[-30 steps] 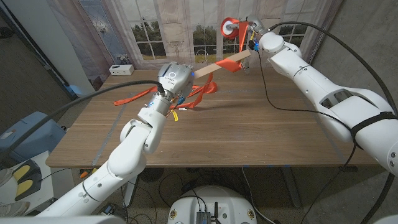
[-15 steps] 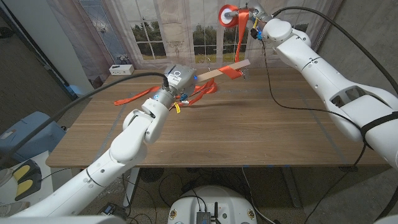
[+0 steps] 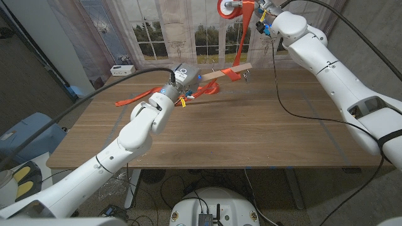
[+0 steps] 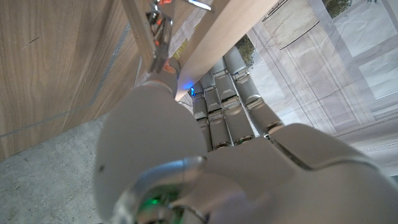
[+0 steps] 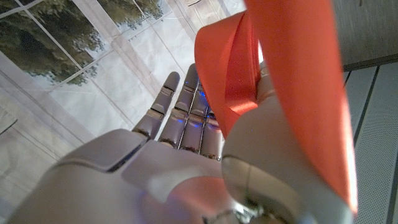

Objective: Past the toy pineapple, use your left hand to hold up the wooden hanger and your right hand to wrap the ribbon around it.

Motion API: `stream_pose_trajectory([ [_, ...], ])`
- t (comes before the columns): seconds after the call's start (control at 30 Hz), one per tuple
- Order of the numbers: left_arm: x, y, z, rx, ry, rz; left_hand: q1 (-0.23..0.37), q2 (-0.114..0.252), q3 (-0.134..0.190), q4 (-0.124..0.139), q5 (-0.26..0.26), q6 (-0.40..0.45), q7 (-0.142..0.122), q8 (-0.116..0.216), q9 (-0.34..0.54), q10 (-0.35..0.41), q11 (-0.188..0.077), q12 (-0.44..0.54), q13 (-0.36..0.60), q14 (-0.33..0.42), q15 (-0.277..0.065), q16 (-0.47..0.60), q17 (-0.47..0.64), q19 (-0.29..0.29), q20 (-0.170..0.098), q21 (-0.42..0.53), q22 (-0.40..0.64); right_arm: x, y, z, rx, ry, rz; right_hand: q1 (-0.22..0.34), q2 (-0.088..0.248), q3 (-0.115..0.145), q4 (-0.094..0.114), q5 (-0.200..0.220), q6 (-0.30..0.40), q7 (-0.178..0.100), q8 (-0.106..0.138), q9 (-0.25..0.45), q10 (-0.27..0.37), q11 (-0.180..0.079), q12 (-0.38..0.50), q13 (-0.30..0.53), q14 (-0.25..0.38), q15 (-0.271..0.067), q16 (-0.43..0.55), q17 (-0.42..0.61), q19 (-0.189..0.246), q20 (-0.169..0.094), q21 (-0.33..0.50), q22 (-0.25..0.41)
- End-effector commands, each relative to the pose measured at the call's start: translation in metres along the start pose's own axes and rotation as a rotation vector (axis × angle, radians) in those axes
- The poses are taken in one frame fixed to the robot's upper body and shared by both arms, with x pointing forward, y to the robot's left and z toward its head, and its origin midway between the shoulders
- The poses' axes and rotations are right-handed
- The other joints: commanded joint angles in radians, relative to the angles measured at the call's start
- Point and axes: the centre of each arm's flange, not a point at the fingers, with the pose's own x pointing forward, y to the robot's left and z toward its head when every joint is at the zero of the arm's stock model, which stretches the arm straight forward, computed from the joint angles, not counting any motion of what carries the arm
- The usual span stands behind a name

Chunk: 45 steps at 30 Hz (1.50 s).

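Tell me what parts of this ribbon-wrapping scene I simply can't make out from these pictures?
- Toy pineapple: not identifiable in the head view.
- Left robot hand: its grip on the wooden hanger is too small there; the left wrist view is too close.
- Right robot hand: cut by the top edge.
- Ribbon turns on the hanger: too small to count.

Ribbon spool (image 3: 227,7) cut off at frame edge

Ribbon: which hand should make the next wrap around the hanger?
Right. The right hand holds the ribbon raised above the wooden hanger, with a strand running down to it. The left hand grips the hanger, so it probably can't be freed.
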Motion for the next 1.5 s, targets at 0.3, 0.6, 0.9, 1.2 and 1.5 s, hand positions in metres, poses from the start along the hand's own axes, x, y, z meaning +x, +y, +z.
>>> stream_pose_trajectory([
  [0.3, 0.042, -0.007, -0.007, 0.111, 0.045, 0.049, 0.002, 0.007, 0.053, -0.015, 0.007, 0.152, -0.142, 0.004, 0.309, 0.174, -0.169, -0.007, 0.004, 0.141, -0.202, 0.0, 0.008, -0.008, -0.095, 0.004, 0.005, -0.09, 0.006, 0.03, 0.013, -0.142, -0.017, 0.041, 0.093, 0.074, 0.044, 0.004, 0.105, -0.085, 0.009, -0.001, 0.043, -0.03, 0.07, 0.121, 0.015, -0.152, -0.002, 0.007, 0.004, 0.0, 0.011, 0.002],
  [0.6, 0.06, 0.003, -0.003, 0.164, 0.044, 0.104, 0.001, 0.008, 0.054, -0.016, 0.006, 0.154, -0.141, 0.004, 0.311, 0.175, -0.168, -0.007, 0.007, 0.143, -0.202, -0.001, 0.011, -0.007, -0.095, 0.006, 0.005, -0.145, 0.013, 0.012, 0.043, -0.148, -0.048, 0.042, 0.091, 0.074, 0.041, 0.003, 0.114, -0.083, 0.01, -0.003, 0.049, -0.03, 0.071, 0.115, 0.02, -0.152, -0.004, 0.009, 0.004, 0.003, 0.015, 0.001],
  [0.9, 0.072, 0.021, 0.003, 0.194, 0.041, 0.17, 0.001, 0.008, 0.054, -0.016, 0.005, 0.155, -0.142, 0.002, 0.31, 0.176, -0.169, -0.009, 0.007, 0.145, -0.202, -0.003, 0.013, -0.007, -0.096, 0.008, 0.005, -0.19, 0.018, -0.017, 0.1, -0.13, -0.112, 0.043, 0.09, 0.074, 0.039, 0.002, 0.116, -0.081, 0.009, -0.005, 0.055, -0.033, 0.073, 0.111, 0.021, -0.152, -0.007, 0.012, 0.003, 0.005, 0.019, 0.0],
  [1.2, 0.073, 0.039, 0.009, 0.208, 0.031, 0.236, -0.001, 0.008, 0.055, -0.016, 0.005, 0.154, -0.144, 0.001, 0.312, 0.179, -0.168, -0.011, 0.007, 0.146, -0.202, -0.005, 0.015, -0.008, -0.095, 0.01, 0.005, -0.226, 0.026, -0.041, 0.161, -0.122, -0.187, 0.044, 0.09, 0.074, 0.038, 0.002, 0.117, -0.08, 0.008, -0.005, 0.052, -0.032, 0.077, 0.115, 0.023, -0.153, -0.01, 0.015, 0.001, 0.006, 0.022, -0.001],
  [1.5, 0.069, 0.043, 0.013, 0.203, 0.014, 0.232, -0.002, 0.007, 0.055, -0.016, 0.004, 0.154, -0.144, 0.0, 0.313, 0.179, -0.169, -0.014, 0.007, 0.147, -0.202, -0.007, 0.017, -0.008, -0.096, 0.011, 0.005, -0.248, 0.033, -0.068, 0.237, -0.116, -0.278, 0.045, 0.091, 0.074, 0.037, 0.002, 0.113, -0.081, 0.007, -0.003, 0.048, -0.034, 0.078, 0.116, 0.026, -0.153, -0.011, 0.019, -0.001, 0.004, 0.025, -0.002],
])
